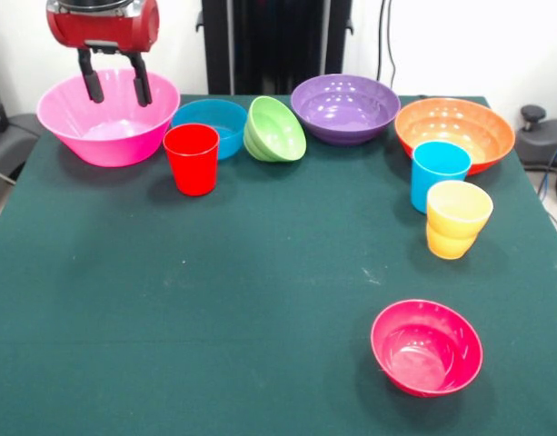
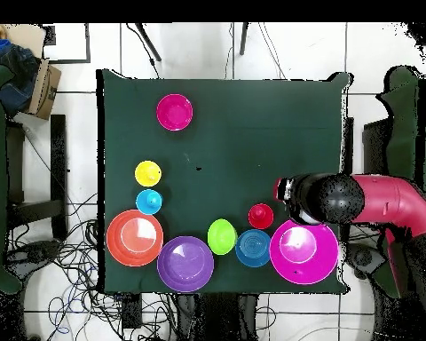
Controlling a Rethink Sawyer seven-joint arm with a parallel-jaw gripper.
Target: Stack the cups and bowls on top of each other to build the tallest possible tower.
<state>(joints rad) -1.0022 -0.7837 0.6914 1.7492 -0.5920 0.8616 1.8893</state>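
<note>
Gripper is hanging at the far left of the front view, its two black fingers spread apart and gripping nothing, tips held higher than the rim of the pink bowl.

Reading left to right along the far row:
- pink bowl sitting upright behind the gripper, the widest one on that side;
- red cup standing just near-right of it, upright, close to the bowl but apparently not touching;
- blue bowl, then green bowl tipping on its side;
- purple bowl, orange bowl;
- sky-blue cup and yellow cup in front of the orange bowl;
- crimson bowl alone, near right.

Nothing is stacked yet. Judging: a rim grasp on the pink bowl needs a move back, then a drop, fingers straddling the wall.
</note>
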